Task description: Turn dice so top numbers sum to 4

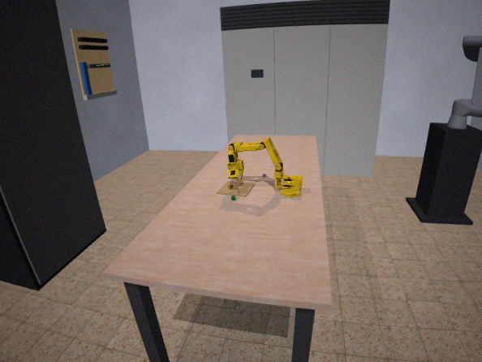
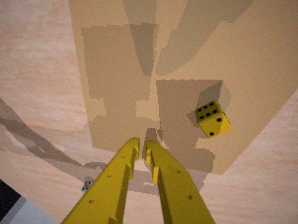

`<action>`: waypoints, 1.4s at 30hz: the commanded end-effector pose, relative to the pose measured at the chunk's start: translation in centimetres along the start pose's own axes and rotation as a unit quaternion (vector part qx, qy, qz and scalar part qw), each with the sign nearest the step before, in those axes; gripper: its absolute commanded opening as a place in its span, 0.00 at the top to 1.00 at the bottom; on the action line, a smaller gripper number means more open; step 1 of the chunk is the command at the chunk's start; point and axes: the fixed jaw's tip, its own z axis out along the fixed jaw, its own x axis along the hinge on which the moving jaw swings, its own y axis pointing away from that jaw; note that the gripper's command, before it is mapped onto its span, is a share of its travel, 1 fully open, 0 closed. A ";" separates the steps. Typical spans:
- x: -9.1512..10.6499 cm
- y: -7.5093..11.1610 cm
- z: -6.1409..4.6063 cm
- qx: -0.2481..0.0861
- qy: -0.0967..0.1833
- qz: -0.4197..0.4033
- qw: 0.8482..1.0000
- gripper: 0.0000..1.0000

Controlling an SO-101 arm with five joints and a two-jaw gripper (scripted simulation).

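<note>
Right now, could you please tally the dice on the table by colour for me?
Yellow die: 1
Green die: 1
White die: 1
Total: 3

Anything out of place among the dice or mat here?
Yes. The green die lies on the table just off the mat, and a grey die sits apart near the arm's base. Only the yellow die is on the mat.
</note>
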 end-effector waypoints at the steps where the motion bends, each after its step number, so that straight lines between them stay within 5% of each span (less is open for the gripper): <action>1: -0.6 -0.5 -0.8 0.019 0.001 -0.016 1.000 1.00; 23: -0.6 -0.5 -0.8 0.019 0.002 -0.018 1.000 1.00; 24: -0.6 -1.1 -1.8 0.070 0.000 0.026 0.997 1.00; 42: -0.6 -1.1 -1.8 0.070 0.000 0.026 0.997 1.00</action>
